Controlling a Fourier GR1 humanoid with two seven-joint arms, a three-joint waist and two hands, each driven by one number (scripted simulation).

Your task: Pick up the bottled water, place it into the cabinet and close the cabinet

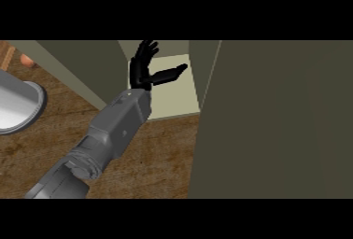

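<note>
Head view. The left hand (143, 74) is raised at the mouth of the cabinet (176, 95). Its fingers are straight and pointing up, its thumb is spread toward the cabinet's right side, and it grasps nothing. Its grey forearm (117, 126) slants down and away from the opening, to the cabinet's lower left. The right hand does not show.

The bottled water is nowhere visible. Whether it stands deeper inside the cabinet, behind the hand or the panels, cannot be told.

With the hand empty at the opening, the step in hand is probably closing. To do it well, the hand should draw clear of the opening first. Flat fingers should then meet the broad door (276, 116), right of the cabinet, on its outer face near the free edge and sweep it shut in one arc.

The cabinet interior is pale cream, flat and matte. The door and the side panel (79, 70) left of the cabinet are dull olive slabs with straight edges. The counter (158, 149) in front of the cabinet is brown wood grain. A round, smooth grey metal vessel (14, 102) lies well to the cabinet's left.
</note>
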